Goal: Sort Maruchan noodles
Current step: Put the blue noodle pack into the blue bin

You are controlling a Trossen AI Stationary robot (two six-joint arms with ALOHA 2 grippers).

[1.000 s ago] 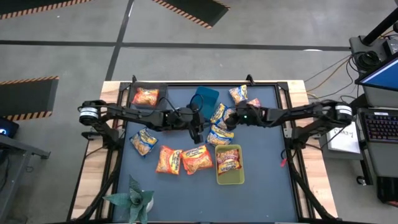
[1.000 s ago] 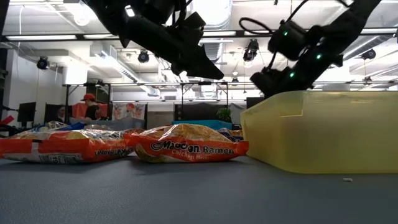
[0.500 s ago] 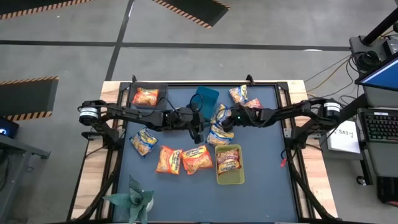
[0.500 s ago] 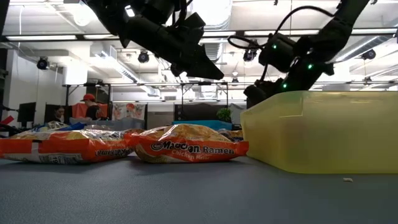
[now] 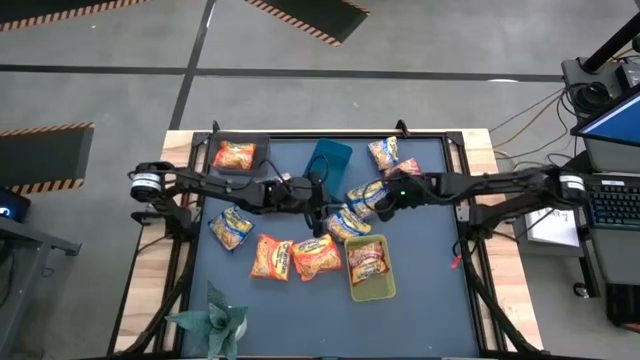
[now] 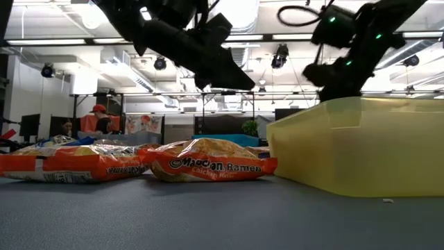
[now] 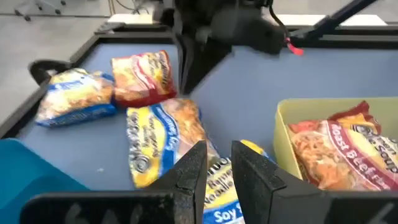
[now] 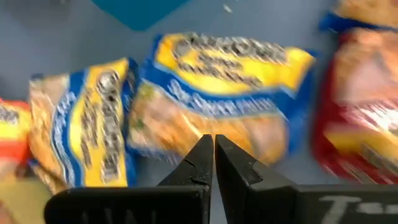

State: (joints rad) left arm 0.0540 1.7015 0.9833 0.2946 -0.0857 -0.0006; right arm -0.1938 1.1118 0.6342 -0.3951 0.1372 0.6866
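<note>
Ramen packets lie spread over the dark blue table top. At centre, two blue-and-yellow packets lie side by side, the second having shifted toward 4 o'clock since a second ago. A red packet rests inside the yellow-green bin at 6 o'clock of them. Two orange packets lie touching at 8 o'clock, and a blue-and-yellow one at 9 o'clock. One orange packet sits in a dark tray at 10 o'clock; another packet lies at 1 o'clock near the far edge.

The right gripper hangs over the central packets, fingers pressed together and holding nothing; half a second ago it stood closer to the blue bin. The left gripper hovers just beside the packets, at the same spot as before, its fingers a narrow slit apart with nothing between them.

Bare table lies toward 5 o'clock beyond the yellow-green bin and along the near edge, where a green potted plant stands at 7 o'clock. Wooden boards flank the mat. Beyond are a grey floor with striped hazard tape, a laptop desk at 3 o'clock, and, in the low view, a person in a red cap far behind.
</note>
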